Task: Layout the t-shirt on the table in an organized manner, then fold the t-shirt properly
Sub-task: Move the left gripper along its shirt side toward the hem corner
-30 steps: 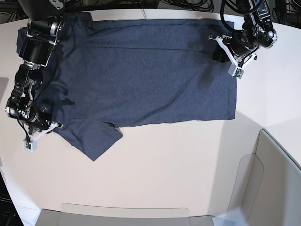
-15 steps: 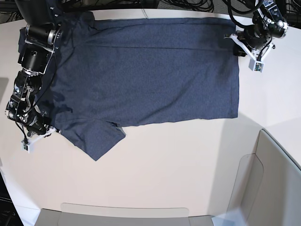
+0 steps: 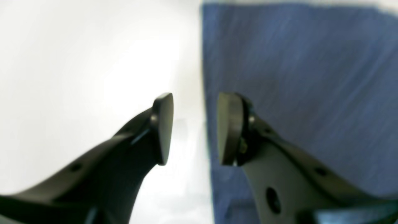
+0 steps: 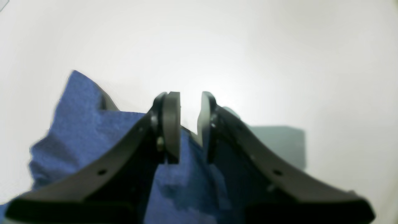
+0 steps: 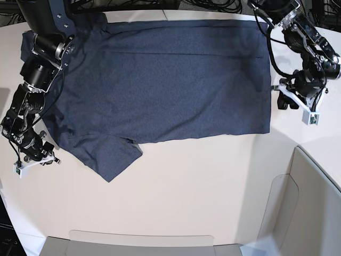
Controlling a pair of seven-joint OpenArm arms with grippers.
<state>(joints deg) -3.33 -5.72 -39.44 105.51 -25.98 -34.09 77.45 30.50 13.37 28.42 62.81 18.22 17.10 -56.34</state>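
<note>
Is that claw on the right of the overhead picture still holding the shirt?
Apart. In the left wrist view the left gripper stands open with bare table between its jaws, at the t-shirt edge.

The t-shirt far sleeve lies hidden under the right arm.

We see the off-white table with its curved edge carrying the navy-grey t-shirt, spread flat, one sleeve angled toward the near side.
</note>
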